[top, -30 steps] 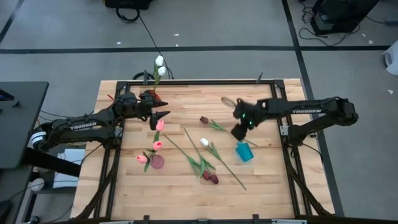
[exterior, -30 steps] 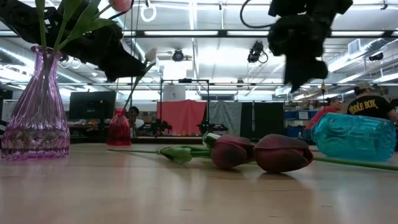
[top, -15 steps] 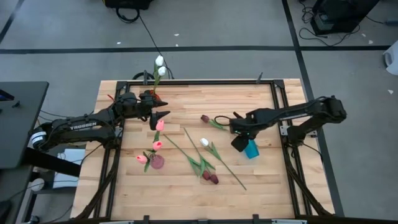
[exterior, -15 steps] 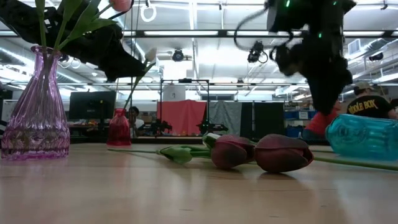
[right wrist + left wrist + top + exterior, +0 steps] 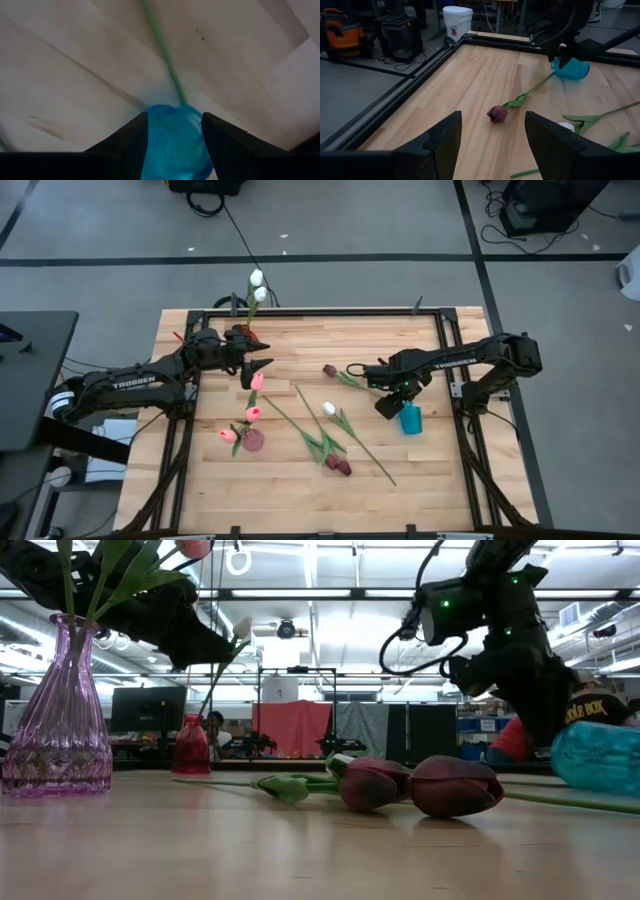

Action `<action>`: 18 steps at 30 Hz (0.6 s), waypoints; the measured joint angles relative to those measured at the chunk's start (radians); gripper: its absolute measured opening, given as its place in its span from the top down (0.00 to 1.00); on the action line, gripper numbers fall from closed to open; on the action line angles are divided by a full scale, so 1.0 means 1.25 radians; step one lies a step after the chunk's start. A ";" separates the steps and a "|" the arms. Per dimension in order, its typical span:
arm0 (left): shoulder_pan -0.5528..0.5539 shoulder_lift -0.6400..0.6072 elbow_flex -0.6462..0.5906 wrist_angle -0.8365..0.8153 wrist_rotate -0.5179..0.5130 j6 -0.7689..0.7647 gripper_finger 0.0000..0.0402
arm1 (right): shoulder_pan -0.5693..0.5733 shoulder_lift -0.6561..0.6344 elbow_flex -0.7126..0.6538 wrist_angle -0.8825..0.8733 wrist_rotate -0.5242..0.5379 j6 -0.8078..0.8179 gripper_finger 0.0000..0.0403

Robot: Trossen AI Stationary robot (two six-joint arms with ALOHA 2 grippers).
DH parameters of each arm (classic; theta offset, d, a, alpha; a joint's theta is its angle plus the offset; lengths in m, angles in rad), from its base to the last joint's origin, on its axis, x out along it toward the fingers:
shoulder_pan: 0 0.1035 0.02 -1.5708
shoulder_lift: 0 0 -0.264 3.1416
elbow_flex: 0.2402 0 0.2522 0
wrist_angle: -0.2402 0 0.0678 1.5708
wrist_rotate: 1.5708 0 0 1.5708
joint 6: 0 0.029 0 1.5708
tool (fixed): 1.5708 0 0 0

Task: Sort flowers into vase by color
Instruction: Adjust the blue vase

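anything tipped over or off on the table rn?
Yes. The blue glass vase lies on its side near the table's right edge, between the right gripper's fingers, while the pink glass vase stands upright. A green stem runs right up to the blue vase's end.

Matt wooden table (image 5: 300,480); glossy ribbed glass vase (image 5: 58,720).

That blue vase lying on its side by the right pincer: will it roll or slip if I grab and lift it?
The blue vase lies on its side on the table and looks round-bodied, so it may roll if nudged. Its glossy, glass-like surface could slip between the right pincer fingers. It's probably rigid and breakable, so lift it gently.
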 joint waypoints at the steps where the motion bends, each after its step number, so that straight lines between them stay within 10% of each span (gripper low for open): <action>1: 0.000 0.000 0.000 0.000 0.000 0.001 0.44 | -0.001 0.000 0.000 -0.002 0.000 -0.005 0.51; 18: 0.001 0.000 0.000 -0.013 -0.008 0.006 0.44 | 0.100 -0.002 0.180 -0.182 0.097 0.075 0.51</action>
